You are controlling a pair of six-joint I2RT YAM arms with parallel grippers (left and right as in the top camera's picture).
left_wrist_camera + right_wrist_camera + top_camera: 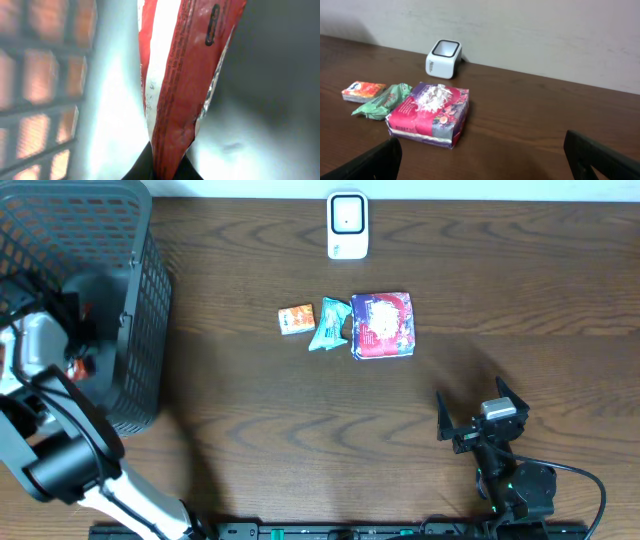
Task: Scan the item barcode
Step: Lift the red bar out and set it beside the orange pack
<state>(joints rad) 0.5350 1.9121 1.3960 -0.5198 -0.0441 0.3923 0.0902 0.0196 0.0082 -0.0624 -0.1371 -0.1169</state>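
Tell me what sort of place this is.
Probably a mock shop checkout set up on a wooden table: a small barcode scanner, a plastic shopping basket, and small packaged goods laid out nearby.

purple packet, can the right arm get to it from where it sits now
Probably yes. The right gripper is open and faces the purple packet across bare table; the green packet lies beside its far edge.

Basket [145,340] blocks the upper left; three packets [328,325] crowd the centre below the scanner [347,225]; counter [540,290] open at right
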